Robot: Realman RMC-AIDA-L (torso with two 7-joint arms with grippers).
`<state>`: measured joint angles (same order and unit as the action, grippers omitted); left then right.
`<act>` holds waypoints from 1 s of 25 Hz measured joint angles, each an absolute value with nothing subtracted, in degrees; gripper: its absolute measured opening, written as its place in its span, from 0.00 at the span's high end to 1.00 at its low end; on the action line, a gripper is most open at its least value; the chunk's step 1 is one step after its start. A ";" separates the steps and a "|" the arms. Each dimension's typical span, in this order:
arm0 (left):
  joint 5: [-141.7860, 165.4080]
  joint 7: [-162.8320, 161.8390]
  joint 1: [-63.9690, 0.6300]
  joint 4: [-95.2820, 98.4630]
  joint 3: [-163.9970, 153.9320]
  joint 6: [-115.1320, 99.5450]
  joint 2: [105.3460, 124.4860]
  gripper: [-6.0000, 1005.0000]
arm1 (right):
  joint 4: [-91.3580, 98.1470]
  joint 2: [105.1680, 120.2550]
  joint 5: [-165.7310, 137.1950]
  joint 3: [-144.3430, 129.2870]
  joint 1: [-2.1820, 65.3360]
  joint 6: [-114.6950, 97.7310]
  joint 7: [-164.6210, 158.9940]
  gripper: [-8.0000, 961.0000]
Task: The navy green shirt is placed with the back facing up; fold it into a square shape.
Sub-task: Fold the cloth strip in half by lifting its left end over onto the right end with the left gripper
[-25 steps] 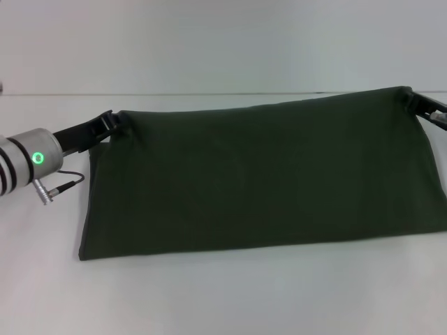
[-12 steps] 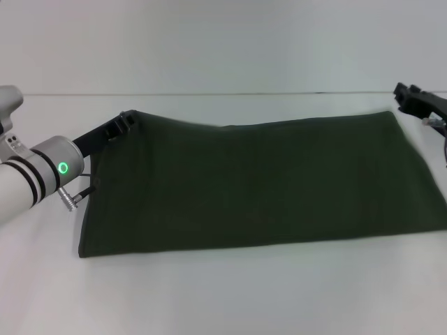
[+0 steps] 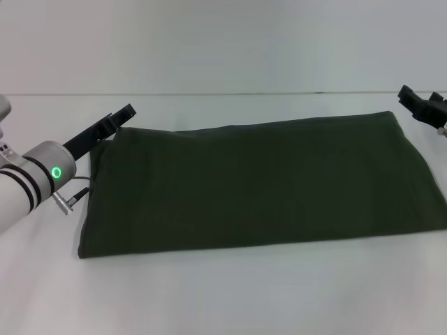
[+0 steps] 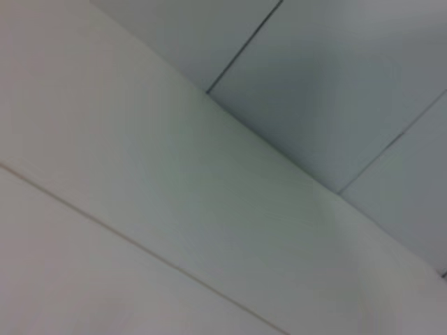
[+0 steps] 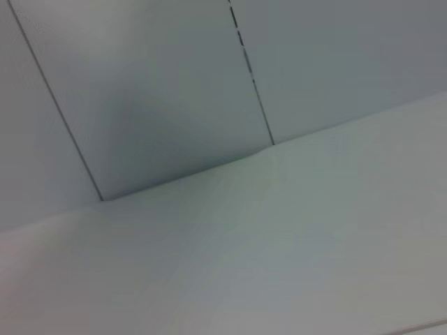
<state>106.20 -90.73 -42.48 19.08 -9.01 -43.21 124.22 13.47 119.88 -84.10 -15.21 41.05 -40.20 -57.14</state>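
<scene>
Though folded once into long band, navy green shirt (image 3: 262, 183) lies flat on white counter (image 3: 223, 293). Left gripper (image 3: 120, 117) just beside far left corner, right gripper (image 3: 419, 103) near far right corner; neither holds cloth, jaws probably parted, cannot tell. Fabric soft, limp, light: pinch at corners.

The left arm (image 3: 28, 183) is silver-white with black bands, a green ring light, a plugged-in cable and a black claw (image 3: 124, 114).

The black left gripper (image 3: 120, 116) hangs near the table's far left; the black right gripper (image 3: 419, 102) hangs far right.
</scene>
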 joint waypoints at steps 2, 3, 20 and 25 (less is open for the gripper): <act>106.18 -90.73 -42.34 19.11 -9.02 -42.65 124.17 0.58 | 13.39 119.88 -84.13 -15.44 39.55 -44.31 -57.16 0.37; 106.17 -90.81 -42.17 19.21 -9.03 -42.69 124.11 0.55 | 13.36 119.86 -84.25 -15.56 38.82 -46.38 -57.16 0.35; 125.94 -128.77 -32.20 37.74 -14.10 -83.58 120.38 0.07 | 24.18 118.79 -107.61 -40.51 29.79 -78.55 -63.30 0.05; 127.45 -138.11 -27.33 44.37 -13.86 -92.22 120.23 0.07 | 24.86 119.30 -108.33 -40.31 29.68 -77.99 -63.03 0.05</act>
